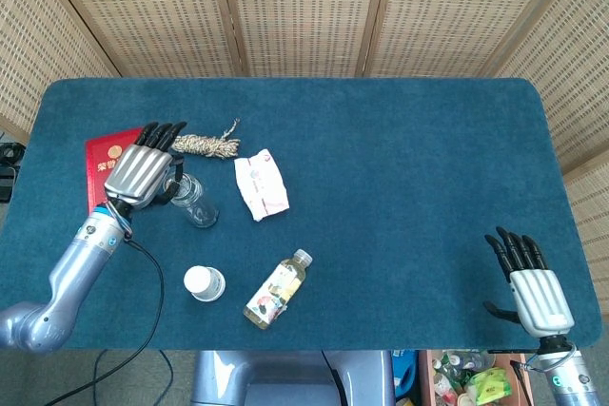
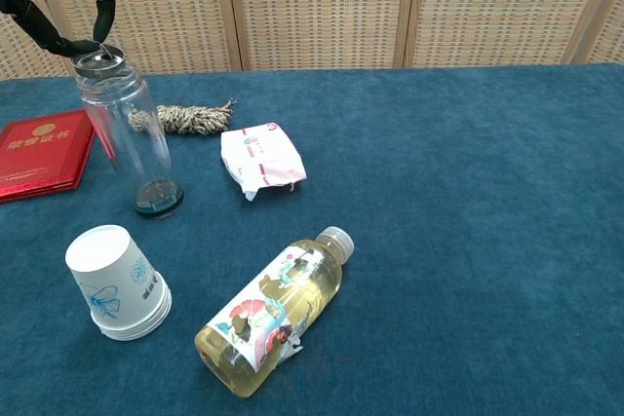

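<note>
Metal lid (image 2: 100, 56) is being pinched by the left hand (image 1: 143, 170) at the glass jar's (image 2: 132, 133) mouth; probably light, slippery, best gripped at its rim.

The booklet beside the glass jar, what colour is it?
Red, with gold lettering on the cover; the booklet shows best in the chest view.

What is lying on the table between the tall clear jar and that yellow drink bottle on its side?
Bare blue cloth only, as the chest view shows, between the clear jar and the drink bottle; the paper cups sit off left.
</note>
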Controlling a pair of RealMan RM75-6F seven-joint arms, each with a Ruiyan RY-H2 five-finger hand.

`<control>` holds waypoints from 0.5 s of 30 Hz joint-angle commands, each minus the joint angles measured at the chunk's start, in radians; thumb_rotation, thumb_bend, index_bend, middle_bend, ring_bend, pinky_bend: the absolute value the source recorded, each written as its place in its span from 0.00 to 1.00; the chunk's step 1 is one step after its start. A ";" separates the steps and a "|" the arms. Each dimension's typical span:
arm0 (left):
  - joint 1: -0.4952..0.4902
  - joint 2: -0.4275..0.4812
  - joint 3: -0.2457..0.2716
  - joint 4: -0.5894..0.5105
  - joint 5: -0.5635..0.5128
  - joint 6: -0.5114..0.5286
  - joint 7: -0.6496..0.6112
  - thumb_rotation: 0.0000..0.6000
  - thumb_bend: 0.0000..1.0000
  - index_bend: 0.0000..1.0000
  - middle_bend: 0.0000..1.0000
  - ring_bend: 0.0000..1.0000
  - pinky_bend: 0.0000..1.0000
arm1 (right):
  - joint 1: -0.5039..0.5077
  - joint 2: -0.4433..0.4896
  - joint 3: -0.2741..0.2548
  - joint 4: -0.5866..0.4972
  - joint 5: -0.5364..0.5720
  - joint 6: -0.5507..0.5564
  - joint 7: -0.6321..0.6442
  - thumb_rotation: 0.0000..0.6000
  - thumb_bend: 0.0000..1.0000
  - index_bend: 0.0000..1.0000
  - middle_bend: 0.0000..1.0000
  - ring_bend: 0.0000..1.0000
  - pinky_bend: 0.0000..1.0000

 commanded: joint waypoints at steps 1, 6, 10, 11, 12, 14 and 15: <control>-0.005 -0.007 0.004 0.004 -0.002 0.003 0.002 1.00 0.43 0.62 0.00 0.00 0.00 | 0.000 -0.001 0.000 0.001 0.001 -0.001 -0.001 1.00 0.00 0.05 0.00 0.00 0.00; -0.015 -0.018 0.012 0.014 -0.008 0.007 0.007 1.00 0.43 0.62 0.00 0.00 0.00 | 0.001 -0.003 0.001 0.003 0.005 -0.004 0.000 1.00 0.00 0.05 0.00 0.00 0.00; -0.021 -0.025 0.018 0.019 -0.013 0.009 0.009 1.00 0.43 0.62 0.00 0.00 0.00 | 0.001 -0.003 0.001 0.005 0.006 -0.004 0.003 1.00 0.00 0.05 0.00 0.00 0.00; -0.022 -0.026 0.020 0.021 -0.014 0.009 0.010 1.00 0.43 0.62 0.00 0.00 0.00 | 0.001 -0.003 0.001 0.005 0.006 -0.004 0.003 1.00 0.00 0.05 0.00 0.00 0.00; -0.024 -0.027 0.022 0.023 -0.016 0.009 0.010 1.00 0.43 0.62 0.00 0.00 0.00 | 0.001 -0.003 0.002 0.005 0.007 -0.004 0.003 1.00 0.00 0.05 0.00 0.00 0.00; -0.026 -0.029 0.024 0.024 -0.017 0.010 0.010 1.00 0.43 0.62 0.00 0.00 0.00 | 0.001 -0.003 0.002 0.005 0.007 -0.004 0.003 1.00 0.00 0.05 0.00 0.00 0.00; -0.027 -0.030 0.026 0.025 -0.017 0.011 0.011 1.00 0.43 0.62 0.00 0.00 0.00 | 0.002 -0.004 0.002 0.005 0.008 -0.003 0.003 1.00 0.00 0.05 0.00 0.00 0.00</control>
